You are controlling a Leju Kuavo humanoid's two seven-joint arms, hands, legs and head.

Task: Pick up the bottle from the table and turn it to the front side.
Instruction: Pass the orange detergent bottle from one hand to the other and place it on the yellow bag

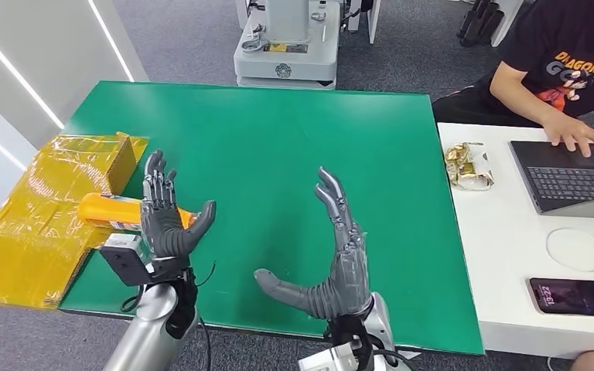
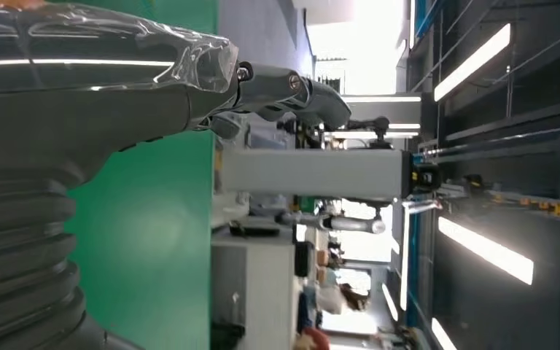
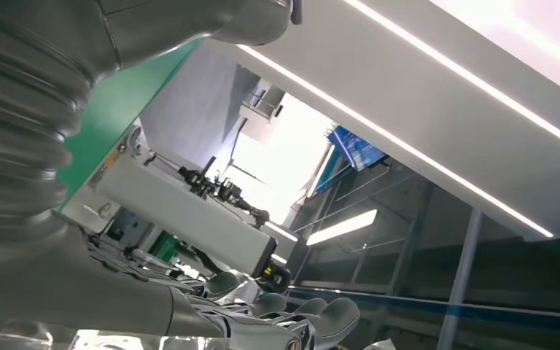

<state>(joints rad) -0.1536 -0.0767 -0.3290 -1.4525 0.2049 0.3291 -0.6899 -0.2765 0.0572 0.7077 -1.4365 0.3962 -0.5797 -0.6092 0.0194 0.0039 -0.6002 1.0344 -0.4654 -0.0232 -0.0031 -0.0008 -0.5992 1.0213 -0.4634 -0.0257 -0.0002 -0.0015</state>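
An orange bottle (image 1: 112, 210) lies on its side at the left edge of the green table (image 1: 278, 147), its cap end behind my left hand. My left hand (image 1: 166, 220) stands upright just in front of it, fingers spread and holding nothing; whether it touches the bottle I cannot tell. My right hand (image 1: 340, 259) is raised over the table's near middle, fingers straight, thumb stretched to the left, empty. The left wrist view shows the hand's grey cover and fingers (image 2: 292, 91) against the green table. The right wrist view shows my right hand's fingers (image 3: 292, 321) pointing up toward the ceiling.
A yellow taped cardboard box (image 1: 46, 209) lies flat over the table's left edge under the bottle. To the right stands a white desk (image 1: 503, 255) with a laptop, a phone and a snack packet; a person (image 1: 564, 69) types there. A grey machine base (image 1: 286, 54) stands beyond the table.
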